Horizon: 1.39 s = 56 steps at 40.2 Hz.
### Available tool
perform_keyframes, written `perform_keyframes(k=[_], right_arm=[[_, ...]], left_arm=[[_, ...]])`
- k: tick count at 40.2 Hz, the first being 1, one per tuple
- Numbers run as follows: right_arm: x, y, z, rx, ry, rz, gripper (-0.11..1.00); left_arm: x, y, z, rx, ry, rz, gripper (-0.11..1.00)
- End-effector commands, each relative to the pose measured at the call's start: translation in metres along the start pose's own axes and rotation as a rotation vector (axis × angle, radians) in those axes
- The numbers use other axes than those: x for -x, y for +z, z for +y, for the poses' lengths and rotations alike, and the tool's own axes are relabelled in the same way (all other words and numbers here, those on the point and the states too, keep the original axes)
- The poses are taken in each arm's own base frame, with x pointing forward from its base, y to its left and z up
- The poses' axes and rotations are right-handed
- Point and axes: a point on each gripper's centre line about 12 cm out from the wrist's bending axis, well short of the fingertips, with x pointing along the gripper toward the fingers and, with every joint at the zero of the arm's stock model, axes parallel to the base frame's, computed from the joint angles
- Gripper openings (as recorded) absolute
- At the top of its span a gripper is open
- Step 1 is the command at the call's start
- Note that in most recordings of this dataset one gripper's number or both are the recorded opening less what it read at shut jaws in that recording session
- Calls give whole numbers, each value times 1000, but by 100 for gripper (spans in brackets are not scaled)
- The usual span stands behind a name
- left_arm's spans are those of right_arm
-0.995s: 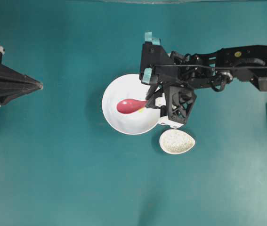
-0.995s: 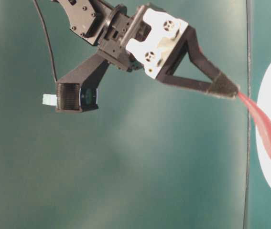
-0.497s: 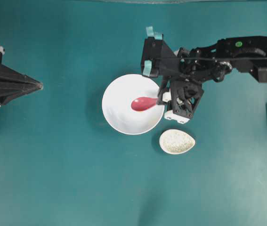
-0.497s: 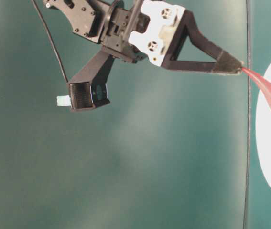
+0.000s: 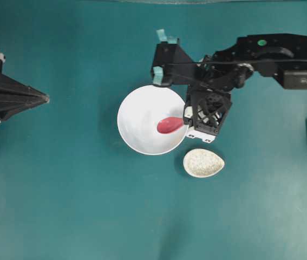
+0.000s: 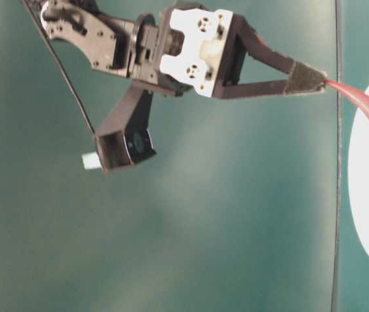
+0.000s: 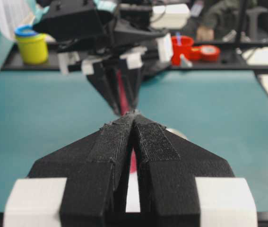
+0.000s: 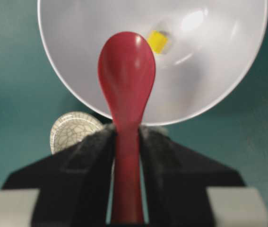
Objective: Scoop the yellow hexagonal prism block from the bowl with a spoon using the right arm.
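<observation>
The white bowl [image 5: 139, 116] sits mid-table. My right gripper [image 5: 186, 121] is shut on the handle of the pink-red spoon [image 5: 169, 125], whose scoop hangs over the bowl's right part. In the right wrist view the gripper [image 8: 126, 131] holds the spoon [image 8: 126, 66] with nothing on its scoop. The yellow hexagonal block [image 8: 158, 41] lies in the bowl [image 8: 209, 80] under the scoop. The block is hidden in the overhead view. My left gripper [image 5: 46, 98] is shut and empty at the far left, its fingertips [image 7: 126, 124] pressed together.
A small speckled beige dish [image 5: 203, 162] stands just below and right of the bowl, also seen in the right wrist view [image 8: 72, 130]. A yellow tub [image 7: 32, 45] and a red cup [image 7: 183, 47] stand beyond the table's far edge.
My right gripper has drawn the spoon back to the right, from the bowl's middle to its right part. The left arm has not moved.
</observation>
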Motion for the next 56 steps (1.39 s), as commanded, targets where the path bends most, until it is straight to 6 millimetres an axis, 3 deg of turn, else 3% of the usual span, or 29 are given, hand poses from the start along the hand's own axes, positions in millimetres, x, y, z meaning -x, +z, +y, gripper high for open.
perform_keyframes(k=[1, 16, 44, 56], right_arm=[[12, 10, 2, -8, -1, -10, 24], [15, 18, -4, -58, -59, 91, 24], [-12, 19, -9, -70, -66, 171, 24], [-20, 30, -11, -62, -65, 146, 24]], left_arm=[[-3, 7, 0, -3, 1, -20, 0], [-3, 7, 0, -3, -1, -15, 0], [-3, 7, 0, -3, -1, -17, 0], [-3, 7, 0, -3, 1, -17, 0]])
